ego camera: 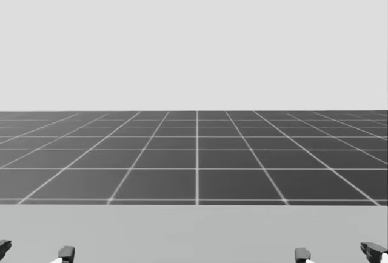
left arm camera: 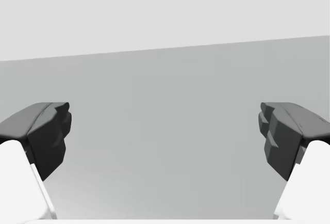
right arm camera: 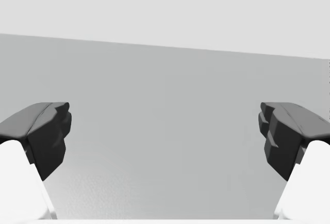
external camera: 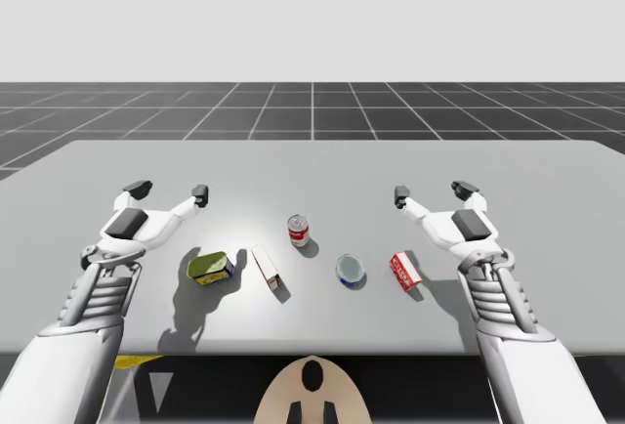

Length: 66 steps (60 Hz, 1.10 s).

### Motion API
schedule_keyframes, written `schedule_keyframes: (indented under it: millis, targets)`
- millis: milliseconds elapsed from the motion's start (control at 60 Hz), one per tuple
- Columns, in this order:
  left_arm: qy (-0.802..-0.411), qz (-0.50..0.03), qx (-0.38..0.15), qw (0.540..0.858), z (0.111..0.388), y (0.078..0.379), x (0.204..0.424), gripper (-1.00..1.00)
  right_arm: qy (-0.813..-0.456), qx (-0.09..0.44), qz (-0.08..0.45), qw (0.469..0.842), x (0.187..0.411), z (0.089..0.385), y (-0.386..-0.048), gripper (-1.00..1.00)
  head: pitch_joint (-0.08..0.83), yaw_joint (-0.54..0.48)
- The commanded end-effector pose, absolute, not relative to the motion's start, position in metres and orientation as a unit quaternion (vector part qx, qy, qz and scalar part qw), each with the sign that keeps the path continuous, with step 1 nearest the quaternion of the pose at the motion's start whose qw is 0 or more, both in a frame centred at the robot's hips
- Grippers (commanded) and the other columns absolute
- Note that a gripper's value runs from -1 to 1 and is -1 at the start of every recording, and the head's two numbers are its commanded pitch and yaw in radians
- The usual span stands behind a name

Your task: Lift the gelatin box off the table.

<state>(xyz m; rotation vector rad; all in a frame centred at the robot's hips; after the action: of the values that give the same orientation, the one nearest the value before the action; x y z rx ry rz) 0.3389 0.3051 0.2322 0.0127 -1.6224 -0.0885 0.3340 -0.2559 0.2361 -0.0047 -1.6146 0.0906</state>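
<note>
A small red box (external camera: pixel 405 270), the gelatin box, lies on the grey table (external camera: pixel 312 170) near the front edge, right of the middle. My right gripper (external camera: pixel 433 190) hovers open behind and slightly right of it, its wrist just beside the box. In the right wrist view the gripper (right arm camera: pixel 165 136) has bare table between its dark fingers. My left gripper (external camera: pixel 168 190) is open over the table's left side, and its wrist view also has bare table in front of the gripper (left arm camera: pixel 165 136). Both pairs of fingertips (ego camera: pixel 65 252) peek in at the lower edge of the head view.
A green and yellow tin (external camera: pixel 210 268) lies near my left arm. Beside it is a long white box with a red end (external camera: pixel 266 268). A red can (external camera: pixel 299 231) stands at the middle, and a blue and silver can (external camera: pixel 351 270) sits left of the red box.
</note>
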Motion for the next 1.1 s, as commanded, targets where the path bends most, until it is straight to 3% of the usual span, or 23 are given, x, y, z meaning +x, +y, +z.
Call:
schedule_keyframes:
  millis: [17,217,617,1100]
  targets:
    - [-0.725,-0.041,0.009,0.688,0.2321,0.3051,0.3388,-1.0,-0.721,-0.007,0.031,0.692,0.3319,0.235,-0.2543,-1.0,0.002,0.01]
    - [-0.726,-0.038,0.01,0.686,0.2331,0.306,0.3384,-1.0,-0.718,-0.012,0.033,0.695,0.3334,0.2365,-0.255,-1.0,0.086,0.02]
    - [-0.73,-0.034,0.017,0.682,0.236,0.3088,0.3382,-1.0,-0.719,-0.019,0.034,0.694,0.3361,0.2348,-0.2548,-1.0,0.426,0.01]
    - [-0.737,-0.032,0.012,0.675,0.2413,0.3096,0.3349,-1.0,-0.713,-0.018,0.037,0.7,0.3391,0.2304,-0.2525,-1.0,0.694,-0.23]
